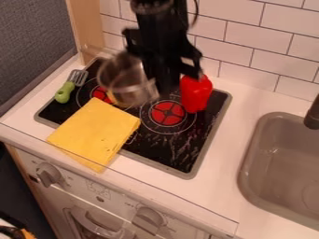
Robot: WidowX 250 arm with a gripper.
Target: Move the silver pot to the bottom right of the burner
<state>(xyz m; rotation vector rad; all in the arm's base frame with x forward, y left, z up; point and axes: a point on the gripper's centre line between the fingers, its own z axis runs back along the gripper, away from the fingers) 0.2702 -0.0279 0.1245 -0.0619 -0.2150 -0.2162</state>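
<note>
Where gripper [166, 87] hangs, silver pot [124, 80] just beside.

Cloth [96, 133] overlaps the stove [177, 156], left of the sink [249, 151].

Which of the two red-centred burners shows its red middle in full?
The right burner, nearer the sink. The left burner has its red middle partly hidden by the silver pot.
</note>
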